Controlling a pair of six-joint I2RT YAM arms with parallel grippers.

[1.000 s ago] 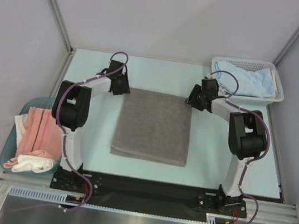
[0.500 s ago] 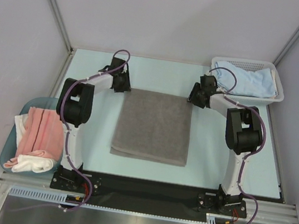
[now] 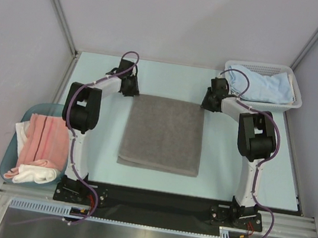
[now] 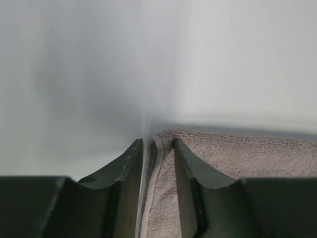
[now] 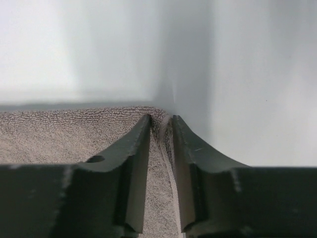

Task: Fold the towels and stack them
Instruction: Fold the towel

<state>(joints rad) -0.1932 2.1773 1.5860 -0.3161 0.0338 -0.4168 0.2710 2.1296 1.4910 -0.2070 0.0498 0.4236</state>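
Pale blue-green table [image 3: 247,168] fills the floor of a grey-walled booth, with both arm bases bolted at its near edge.

Well nearer than the left gripper [image 3: 132,90] and out past its left side, a teal tub [image 3: 33,108] sits at the table's edge. A salmon-pink towel [image 3: 45,138] lies folded in the tub, and a white towel [image 3: 34,173] shows under it at the near end.

A grey towel [image 3: 163,133] lies folded flat in the middle of the table, between the two arms. Its near edge is well short of both grippers, and its far edge runs from one gripper to the other.

The left gripper is down at the towel's far left corner. In its wrist view the two fingers [image 4: 126,163] straddle the corner hem. A thin strip of table shows between the hem and the left finger, so the jaws stand apart and are not clamped.

The right gripper [image 3: 208,102] is down at the far right corner. Its fingers [image 5: 133,148] stand closer together, with the hem bunched up between them. I cannot tell whether they actually pinch it.

Beyond the right gripper and off to its right, a white mesh basket [image 3: 269,105] stands in the far corner of the table. A light blue towel [image 3: 269,84] lies crumpled inside it.
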